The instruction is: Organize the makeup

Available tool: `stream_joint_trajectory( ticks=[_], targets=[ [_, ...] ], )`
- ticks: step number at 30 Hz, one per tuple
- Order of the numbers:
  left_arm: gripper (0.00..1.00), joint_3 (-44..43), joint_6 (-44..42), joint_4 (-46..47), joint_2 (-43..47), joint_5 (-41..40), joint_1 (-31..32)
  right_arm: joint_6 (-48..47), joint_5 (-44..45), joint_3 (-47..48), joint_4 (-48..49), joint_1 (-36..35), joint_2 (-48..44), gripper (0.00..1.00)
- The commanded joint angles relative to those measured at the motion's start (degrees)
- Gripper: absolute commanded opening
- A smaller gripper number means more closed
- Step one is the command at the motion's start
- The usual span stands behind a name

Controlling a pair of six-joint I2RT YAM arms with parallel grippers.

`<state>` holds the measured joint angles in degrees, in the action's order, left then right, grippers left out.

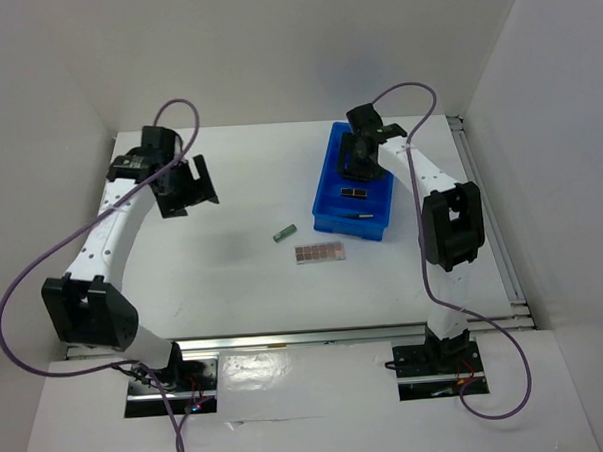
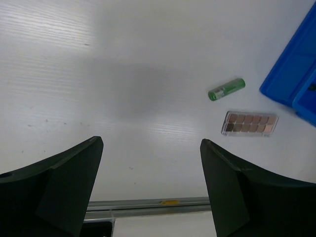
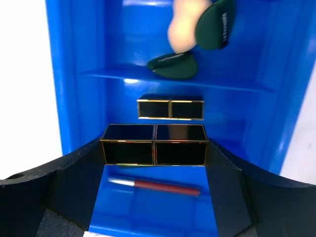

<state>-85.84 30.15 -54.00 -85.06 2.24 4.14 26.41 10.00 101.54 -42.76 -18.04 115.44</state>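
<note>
My right gripper (image 3: 154, 150) is shut end to end on a black-gold lipstick tube (image 3: 154, 144) and holds it above the blue bin (image 3: 74, 74). In the bin lie a second black-gold tube (image 3: 170, 109), a dark-red pencil (image 3: 163, 187), two dark-green discs (image 3: 173, 65) (image 3: 216, 24) and a beige sponge (image 3: 183, 27). In the top view this gripper (image 1: 359, 161) is over the bin (image 1: 325, 180). A green tube (image 1: 284, 233) (image 2: 226, 89) and a brown-pink palette strip (image 1: 319, 253) (image 2: 249, 123) lie on the table. My left gripper (image 1: 185, 186) (image 2: 151, 148) is open and empty, raised at the table's left.
The white table (image 1: 244, 289) is walled at the back and sides. A metal rail (image 2: 148, 205) runs along its near edge. The bin's corner (image 2: 291, 69) shows at the right of the left wrist view.
</note>
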Motion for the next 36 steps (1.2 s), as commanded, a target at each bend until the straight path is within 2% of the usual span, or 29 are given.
stream_joint_trajectory(
  ticks=[1, 10, 12, 15, 17, 18, 21, 24, 25, 27, 28, 29, 30, 31, 33, 36],
  targets=[
    [0.94, -2.7, -3.8, -0.8, -3.4, 1.5, 5.5, 2.1, -1.6, -0.1, 1.3, -1.2, -2.2, 0.63],
    [0.95, -8.9, -5.6, -3.6, -10.2, -0.3, 13.3, 2.6, -1.6, -1.1, 2.6, -0.1, 1.3, 0.64],
    [0.95, -8.9, -5.6, -4.2, -10.2, -1.1, 14.7, 2.6, -1.6, -0.6, 2.0, -0.1, 2.0, 0.68],
    [0.96, -8.9, -5.1, -4.2, -10.2, -1.7, 14.7, 2.6, -1.6, 0.0, 2.0, -0.1, 2.0, 0.86],
    [0.96, -8.9, -5.1, -4.2, -10.2, -2.3, 14.7, 2.1, -2.2, 0.0, 2.0, -0.1, 2.0, 0.9],
    [0.96, -8.9, -5.1, -4.2, -10.2, -2.3, 14.7, 2.1, -2.2, 0.7, 2.0, -0.1, 2.0, 0.95],
    [0.96, -10.1, -5.1, -4.2, -10.2, -2.9, 14.7, 1.5, -1.7, 1.3, 1.5, -0.1, 1.3, 0.99],
    [0.96, -12.8, -5.1, -5.4, -10.2, -4.3, 14.7, 0.9, -0.2, 1.3, 2.1, -0.7, -1.3, 0.99],
    [0.96, -13.4, -5.1, -5.9, -10.2, -5.2, 14.7, 0.9, 1.9, 1.3, 2.9, -1.3, -3.2, 0.97],
    [0.96, -14.6, -4.6, -5.9, -9.5, -7.7, 14.7, -1.5, 5.3, 0.8, 5.0, -4.8, -5.0, 0.82],
    [0.96, -14.6, -3.6, -5.9, -8.6, -9.0, 14.7, -2.5, 5.3, 0.8, 5.7, -6.4, -6.5, 0.73],
    [0.96, -14.6, -1.7, -5.9, -7.9, -12.7, 14.7, -3.7, 6.0, 0.8, 6.2, -9.5, -6.5, 0.57],
    [0.96, -14.6, -0.5, -5.9, -7.2, -14.8, 14.7, -3.7, 6.0, 0.8, 6.2, -11.2, -7.2, 0.51],
    [0.96, -14.6, 0.7, -5.9, -6.4, -16.6, 14.7, -3.7, 6.0, 0.8, 5.7, -12.8, -7.2, 0.47],
    [0.96, -12.7, 3.5, -4.7, -2.8, -20.3, 14.1, -3.0, 4.5, 2.1, 4.6, -17.2, -6.0, 0.46],
    [0.97, -8.0, 4.6, -1.3, 4.1, -21.7, 12.6, -1.2, 3.3, 3.4, 2.3, -22.6, -3.1, 0.47]
  ],
)
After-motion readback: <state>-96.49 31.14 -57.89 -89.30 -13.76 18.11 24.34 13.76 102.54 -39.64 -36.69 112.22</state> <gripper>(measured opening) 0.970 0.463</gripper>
